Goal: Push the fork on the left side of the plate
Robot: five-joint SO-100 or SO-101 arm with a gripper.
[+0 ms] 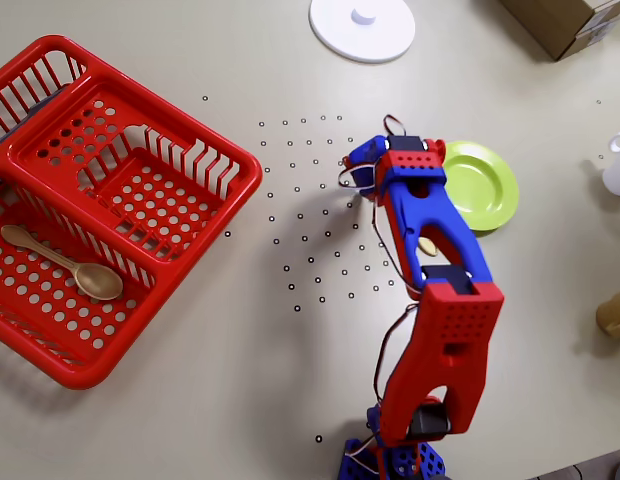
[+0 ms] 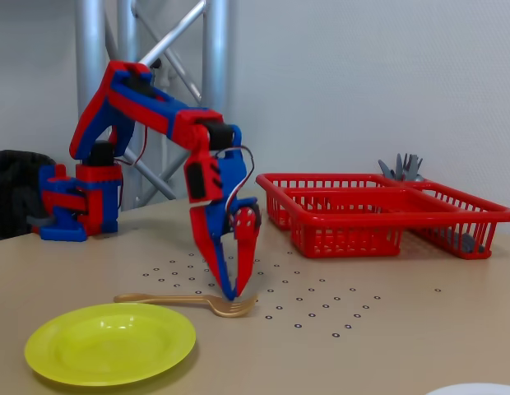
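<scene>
The jaws point(image 2: 236, 295) are pointed down at a slant and drawn almost together, only a thin sliver seen between the tips in the fixed view, and nothing is held between them. The tips are set right at the fork point(image 2: 189, 301), just behind its tined head; whether the wood is actually touched cannot be told. The fork is laid flat on the counter point(image 2: 387, 329), tines to the right in the fixed view, handle run out to the left, just behind the far rim of the plate point(image 2: 109, 341). In the overhead view the fork is almost wholly hidden under the arm, only a tan bit seen beside the blue link.

The plate point(image 1: 482, 185) is found in the overhead view toward the counter's right edge, its left part covered by the red wrist block. The field of small black dots point(image 1: 305, 215) is spread across the middle of the counter, the jaws placed at its right fringe. Further out, the red basket point(image 1: 100, 200) is seen filling the left edge, with the tan spoon point(image 1: 65, 263) lying in its lower compartment. The white lid point(image 1: 362, 27) is set against the top edge, and a cardboard box point(image 1: 570, 25) is seen in the top right corner.
</scene>
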